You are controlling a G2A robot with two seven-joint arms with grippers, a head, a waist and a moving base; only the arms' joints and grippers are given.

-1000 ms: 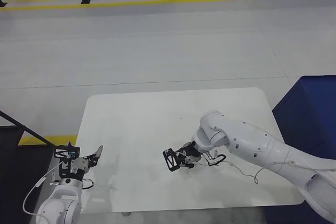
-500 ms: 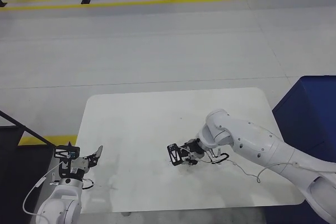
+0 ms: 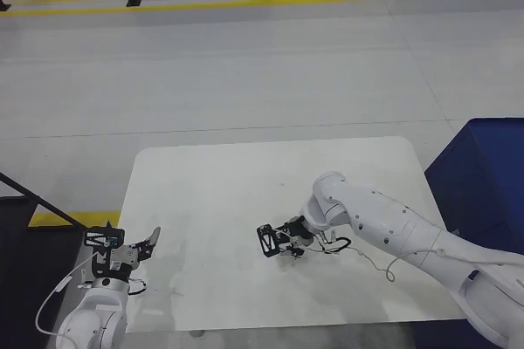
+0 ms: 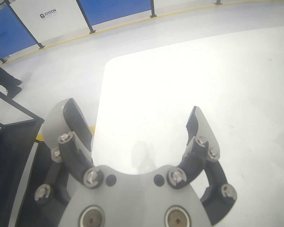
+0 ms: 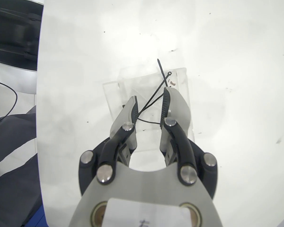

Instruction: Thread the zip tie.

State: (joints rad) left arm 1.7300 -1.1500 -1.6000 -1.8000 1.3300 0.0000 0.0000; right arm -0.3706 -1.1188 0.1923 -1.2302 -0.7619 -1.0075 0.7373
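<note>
Right end effector (image 5: 149, 94) low over the middle of the white, round-cornered counter (image 3: 210, 192), above a clear rectangular plastic plate (image 5: 116, 90) that lies flat on it. The fingers are drawn in but not together. A black plastic zip tie (image 5: 153, 95), bent into a narrow loop, spans the gap and lies loose on the plate below the fingers, not clamped between them.

One run of the band crosses below the gap near the finger roots. From there the loop's long axis slants forward, from the base of one pad to the tip of the other. Both ends lie just ahead of the fingertips, over the far part of the plate: the square head and the pointed tail cross close to one fingertip. The tail appears to pass beside the head, not through it, though the crossing is too fine to settle this.

Left end effector (image 4: 135, 119), fingers wide apart and holding nothing, sits at the counter's near left edge (image 3: 148, 244), well apart from the tie. The right arm is by far the nearer.

The coming move is judged to turn on bringing the tail's point into line with the head's slot, just ahead of the fingertips.
</note>
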